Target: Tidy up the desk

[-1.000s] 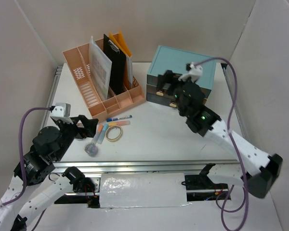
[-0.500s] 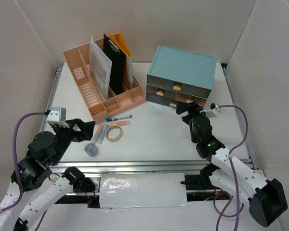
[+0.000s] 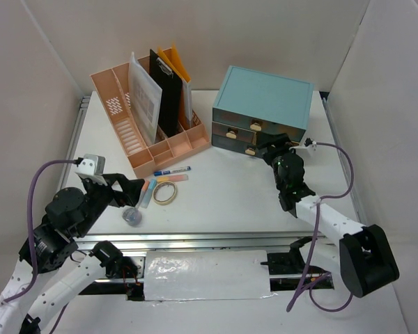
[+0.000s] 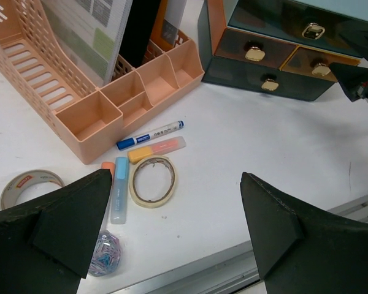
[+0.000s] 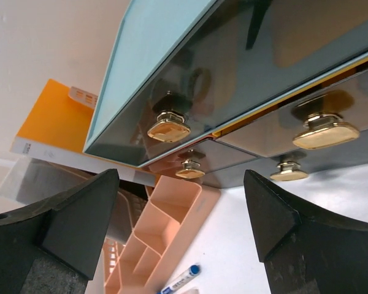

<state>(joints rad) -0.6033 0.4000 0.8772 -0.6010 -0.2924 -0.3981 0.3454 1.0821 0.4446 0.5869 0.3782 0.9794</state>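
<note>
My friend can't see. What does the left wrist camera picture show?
The left gripper's black fingers stand wide open above the white desk, holding nothing. Between them lie a blue marker, pastel highlighters and a masking tape ring, in front of a pink file organizer. A teal drawer cabinet with gold knobs stands upper right.

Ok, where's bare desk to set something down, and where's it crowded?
Best patch: bare desk in front of the cabinet, right of the tape. A narrow strip also runs left of the organizer. Crowded: just before the organizer, with marker, highlighters, tape and clips.
</note>
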